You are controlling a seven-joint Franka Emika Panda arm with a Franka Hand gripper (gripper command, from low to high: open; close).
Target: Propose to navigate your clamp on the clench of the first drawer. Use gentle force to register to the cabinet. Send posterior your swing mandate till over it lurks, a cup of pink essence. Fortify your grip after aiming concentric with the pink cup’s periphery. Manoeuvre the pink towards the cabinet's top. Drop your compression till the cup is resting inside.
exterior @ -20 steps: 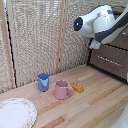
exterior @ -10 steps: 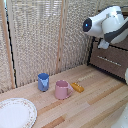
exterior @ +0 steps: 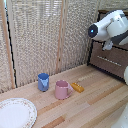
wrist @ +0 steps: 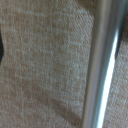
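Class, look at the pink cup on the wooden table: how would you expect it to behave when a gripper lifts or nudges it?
The pink cup stands upright on a flat base, so it probably slides rather than rolls. Its smooth, rigid-looking wall may be slippery to pinch. The side handle could make it swing if gripped off-centre.
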